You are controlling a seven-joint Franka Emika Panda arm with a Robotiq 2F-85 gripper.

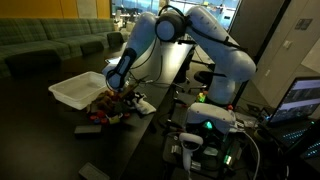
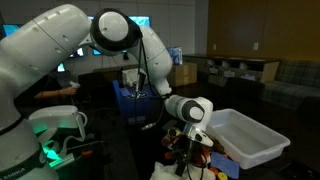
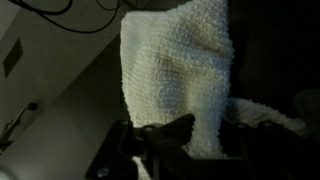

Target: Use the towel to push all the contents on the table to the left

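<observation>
no legible txt, no labels, brands or nos. readable in any view, pics too dark/blurry

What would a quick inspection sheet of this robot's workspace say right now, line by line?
Surface: dark glossy table.
Job's things: pale towel hanging from the jaws; white tray beside a pile of small red and dark items.
Light: blue glow on the table behind the arm.
Jaws: shut on the towel.
Cables: a dark cable loops across the top of the wrist view.
Surroundings: green sofa, open laptop, green-lit box.
</observation>
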